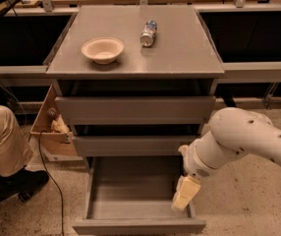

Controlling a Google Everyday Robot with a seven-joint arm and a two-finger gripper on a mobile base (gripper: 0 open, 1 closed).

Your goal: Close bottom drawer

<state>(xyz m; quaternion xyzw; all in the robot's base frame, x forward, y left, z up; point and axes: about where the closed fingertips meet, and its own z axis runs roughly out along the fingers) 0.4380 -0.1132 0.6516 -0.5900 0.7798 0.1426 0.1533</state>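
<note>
The bottom drawer (130, 191) of the grey cabinet is pulled far out, its shallow grey box empty and its flat front (138, 226) at the lower edge of the view. The two drawers above it are pushed in. My gripper (184, 194) hangs from the white arm (238, 141) that comes in from the right. It sits over the drawer's right side wall, just inside the box near the front right corner.
On the cabinet top (180, 48) lie a beige bowl (102, 49) and a can on its side (149, 33). A person's leg and black shoe (5, 151) are at the left, with a cardboard box (52, 127) and a black cable on the floor.
</note>
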